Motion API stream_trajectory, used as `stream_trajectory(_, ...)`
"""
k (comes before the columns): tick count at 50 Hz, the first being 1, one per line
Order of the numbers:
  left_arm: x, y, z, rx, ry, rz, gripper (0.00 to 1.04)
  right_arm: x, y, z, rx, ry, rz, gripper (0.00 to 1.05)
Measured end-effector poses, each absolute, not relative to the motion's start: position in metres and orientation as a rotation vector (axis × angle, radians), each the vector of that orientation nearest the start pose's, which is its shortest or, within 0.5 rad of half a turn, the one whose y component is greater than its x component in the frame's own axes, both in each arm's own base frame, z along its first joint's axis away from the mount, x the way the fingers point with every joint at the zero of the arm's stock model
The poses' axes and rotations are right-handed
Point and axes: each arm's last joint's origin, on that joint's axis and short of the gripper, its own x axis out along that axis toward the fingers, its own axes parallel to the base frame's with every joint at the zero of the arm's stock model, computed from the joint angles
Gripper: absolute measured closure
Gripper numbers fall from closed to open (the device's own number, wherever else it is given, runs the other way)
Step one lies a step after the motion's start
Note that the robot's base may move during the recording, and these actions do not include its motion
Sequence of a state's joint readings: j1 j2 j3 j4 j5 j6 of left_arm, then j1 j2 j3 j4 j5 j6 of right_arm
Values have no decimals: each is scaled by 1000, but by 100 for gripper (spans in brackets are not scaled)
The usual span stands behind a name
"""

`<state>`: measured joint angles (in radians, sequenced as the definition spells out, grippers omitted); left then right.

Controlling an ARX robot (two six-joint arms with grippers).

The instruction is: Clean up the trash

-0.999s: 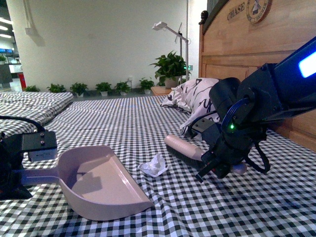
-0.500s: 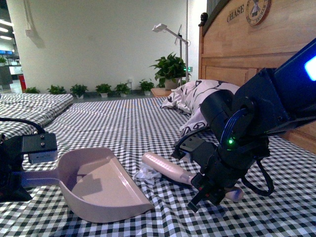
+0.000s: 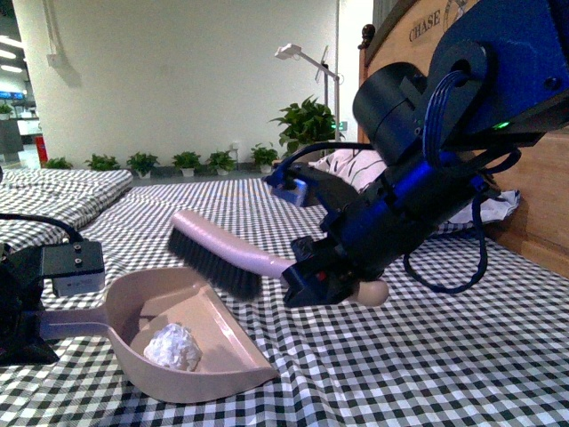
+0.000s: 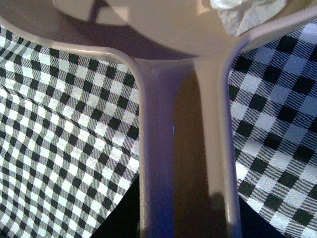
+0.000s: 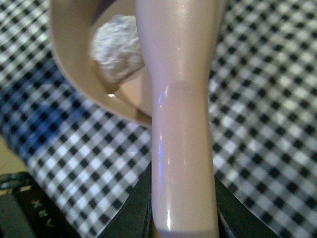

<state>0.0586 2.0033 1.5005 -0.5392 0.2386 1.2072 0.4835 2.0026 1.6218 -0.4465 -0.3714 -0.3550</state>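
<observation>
The dustpan (image 3: 182,334) looks like smooth pink plastic with a soft sheen, and its handle (image 4: 185,158) shows faint glossy streaks. The brush (image 3: 218,249) has a glossy pink plastic handle (image 5: 181,124) catching bright highlights, and dark, dense bristles that look matt. The trash (image 3: 172,347) in the pan is crumpled white paper, rough and wrinkled. The bed (image 3: 444,356) is covered in woven black-and-white checked cloth, matt and slightly creased. The pillow (image 3: 351,169) at the far right is soft printed cloth. The headboard (image 3: 418,80) is smooth, pale varnished wood. The right arm (image 3: 418,178) has dark matt casing.
</observation>
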Motion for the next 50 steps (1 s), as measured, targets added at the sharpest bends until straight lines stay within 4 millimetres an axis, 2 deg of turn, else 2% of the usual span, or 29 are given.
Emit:
stream_trajectory(12,427,17,198,888,712,-748,81,417,191,246,-380,591,693,86)
stream_trajectory(26,428,24,208,799,591,-710,81,431,176,259,-296,477,590,86)
stream_trajectory(39,425,45,243,710,434,-509,81,421,153,283,-195,345,512,86)
stream_trajectory(50,415,55,279,569,335,-234,81,395,127,320,-131,102,409,86)
